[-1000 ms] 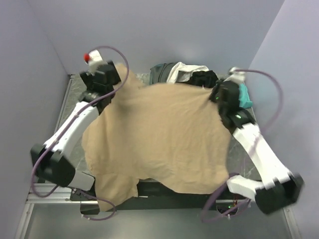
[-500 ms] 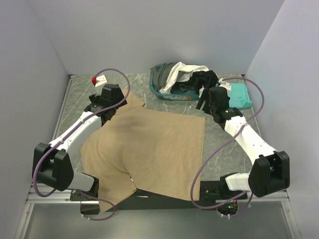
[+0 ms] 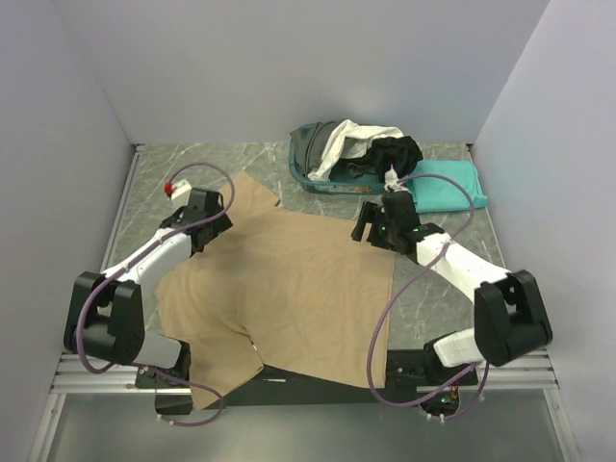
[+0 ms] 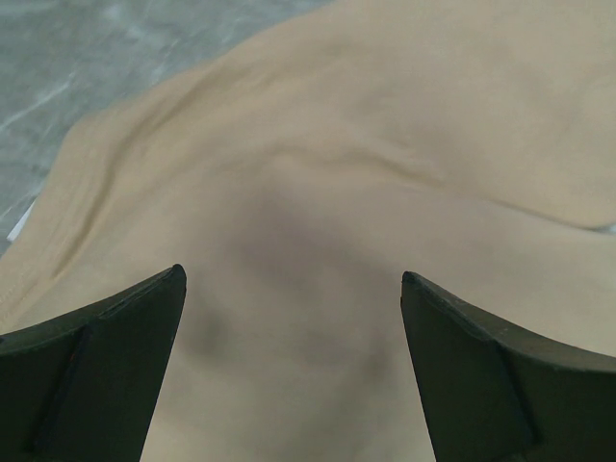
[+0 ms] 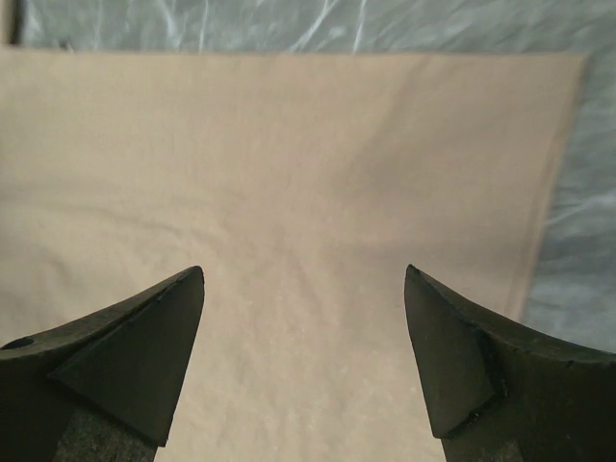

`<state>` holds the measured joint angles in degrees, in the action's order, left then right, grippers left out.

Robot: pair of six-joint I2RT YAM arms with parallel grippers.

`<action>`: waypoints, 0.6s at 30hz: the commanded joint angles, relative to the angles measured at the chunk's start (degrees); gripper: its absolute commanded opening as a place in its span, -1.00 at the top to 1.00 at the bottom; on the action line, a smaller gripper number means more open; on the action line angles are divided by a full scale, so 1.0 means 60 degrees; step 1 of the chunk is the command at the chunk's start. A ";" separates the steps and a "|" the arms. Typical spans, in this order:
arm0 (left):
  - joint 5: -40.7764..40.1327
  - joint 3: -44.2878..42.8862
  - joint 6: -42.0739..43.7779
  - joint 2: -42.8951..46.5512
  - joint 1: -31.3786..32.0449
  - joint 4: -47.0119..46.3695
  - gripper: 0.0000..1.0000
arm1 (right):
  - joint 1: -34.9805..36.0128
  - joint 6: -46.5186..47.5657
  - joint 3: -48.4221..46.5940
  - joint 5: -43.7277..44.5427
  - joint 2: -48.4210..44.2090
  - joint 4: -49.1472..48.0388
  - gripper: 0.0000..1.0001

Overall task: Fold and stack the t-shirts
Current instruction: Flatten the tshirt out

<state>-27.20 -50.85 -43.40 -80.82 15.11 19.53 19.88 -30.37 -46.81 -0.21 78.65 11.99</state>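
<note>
A tan t-shirt (image 3: 289, 289) lies spread flat on the table, its near hem hanging over the front edge. My left gripper (image 3: 212, 223) hovers open over the shirt's far left corner, with only tan cloth (image 4: 385, 125) below its spread fingers (image 4: 115, 356). My right gripper (image 3: 367, 229) is open above the far right corner, over flat cloth (image 5: 289, 144) with nothing between its jaws. A folded teal t-shirt (image 3: 443, 188) lies at the back right. White (image 3: 351, 140), black (image 3: 397, 151) and dark grey (image 3: 313, 144) shirts are piled in the basket.
The teal plastic basket (image 3: 318, 183) stands at the back centre, just beyond the tan shirt. Grey marbled table top (image 3: 154, 183) shows at the back left and along the right side (image 3: 433, 298). Walls close in on three sides.
The tan shirt, held up and stretched between both grippers a second ago, now lies flat. The right gripper opened and let it go. Both arms came down and nearer.
</note>
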 commanded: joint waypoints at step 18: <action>0.1003 0.1079 -0.0839 -0.0270 -0.1230 -0.1204 -0.99 | -0.0602 0.0549 -0.2759 0.1866 0.3896 0.1297 -0.81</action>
<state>-22.65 -41.50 -48.73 -81.12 7.94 14.26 18.00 -28.64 -59.83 8.84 99.74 18.24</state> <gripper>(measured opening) 0.995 0.905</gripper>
